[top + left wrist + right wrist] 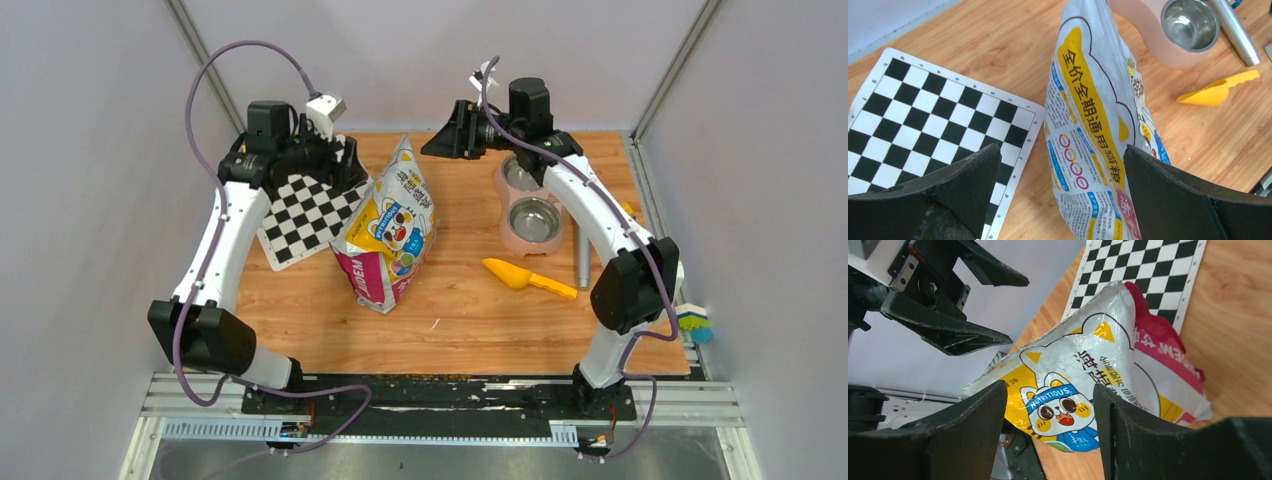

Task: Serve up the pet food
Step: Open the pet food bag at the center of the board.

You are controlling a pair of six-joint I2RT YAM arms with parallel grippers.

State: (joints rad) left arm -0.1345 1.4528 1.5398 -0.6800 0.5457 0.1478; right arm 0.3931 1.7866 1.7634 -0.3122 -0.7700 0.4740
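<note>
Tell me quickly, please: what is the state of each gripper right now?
Left gripper: open, holding nothing.
Right gripper: open, holding nothing.

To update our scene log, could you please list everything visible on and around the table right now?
Pet food bag: one, white, yellow and pink, standing mid-table.
Checkerboard sheet: one, black and white, flat at back left, beside the bag.
Twin-bowl feeder: one, pink with two steel bowls, back right.
Scoop: one, yellow, lying right of the bag.
Metal cylinder: one, silver, lying right of the feeder.
Sponge-like block: one, blue, yellow and green, beyond the table's right edge.
Table: one, wood-topped, under the items.
Left pincer: one, black, open, above the checkerboard.
Right pincer: one, black, open, raised near the bag's top.
</note>
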